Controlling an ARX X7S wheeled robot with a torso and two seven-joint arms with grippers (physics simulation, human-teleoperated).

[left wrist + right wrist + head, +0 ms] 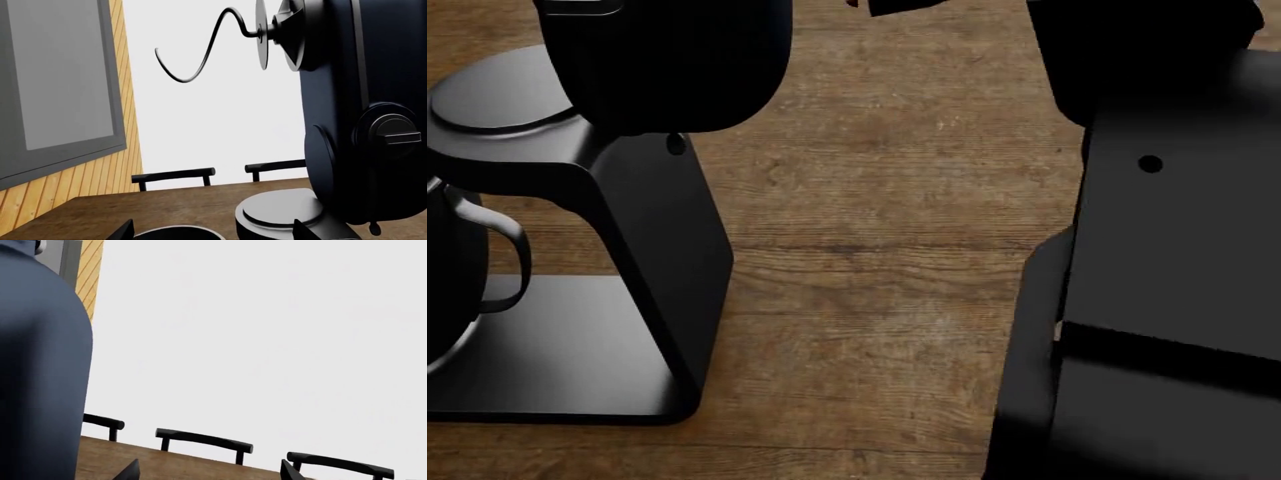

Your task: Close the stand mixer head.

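Head (363, 60) tilted up on the mixer column at the table's left, hook (200, 50) swung high, clear of the bowl (454, 290). Left tool (213, 231) apart, holding nothing; right tool (210, 471) likewise apart and empty. Best pressed down on the rounded top, pushing steadily until seated, avoiding the hook. Wooden table (881, 250); chairs (203, 440) beyond, white wall, slatted wood panel.

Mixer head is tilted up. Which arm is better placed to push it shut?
Probably right. The stand mixer head looms close beside the open right claw. The open left claw sits facing the bowl and the grey column top, with the dough hook well above it.
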